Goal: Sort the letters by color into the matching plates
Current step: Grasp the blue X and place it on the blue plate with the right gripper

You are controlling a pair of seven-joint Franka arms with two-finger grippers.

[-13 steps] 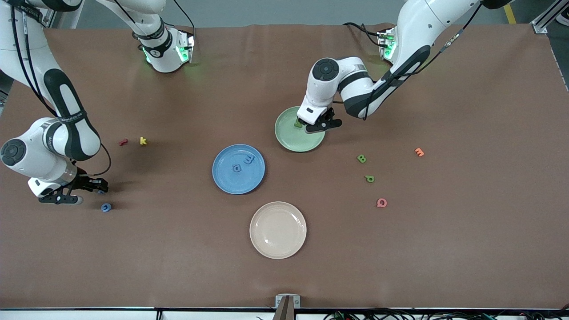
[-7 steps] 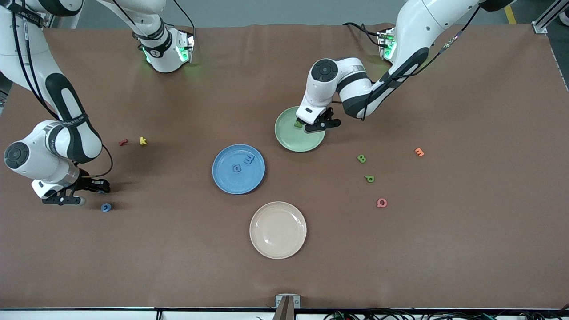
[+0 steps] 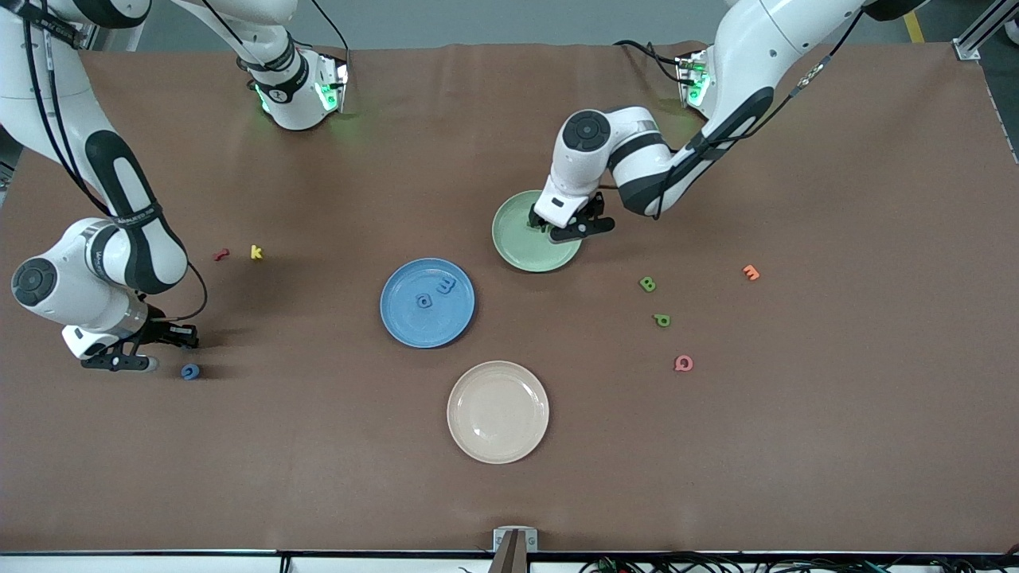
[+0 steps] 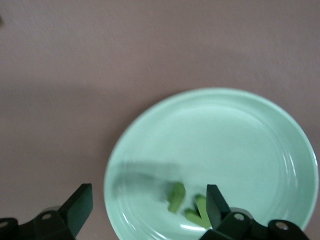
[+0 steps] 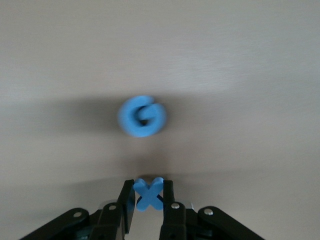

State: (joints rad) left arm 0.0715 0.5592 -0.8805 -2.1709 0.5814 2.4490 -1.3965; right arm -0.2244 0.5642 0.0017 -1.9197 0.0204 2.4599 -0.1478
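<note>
Your right gripper [image 5: 146, 200] is low at the right arm's end of the table [image 3: 796, 446], jaws clamped on a blue X [image 5: 147, 192]; a blue G [image 3: 190, 372] lies just beside. Your left gripper [image 4: 145, 205] hangs open over the green plate [image 3: 521, 247], a green letter [image 4: 176, 196] lying in it, part hidden. Two blue letters [image 3: 434, 293] sit on the blue plate [image 3: 398, 318].

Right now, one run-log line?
left gripper: open over green plate, green letter dropped | right gripper: shut on blue X
</note>
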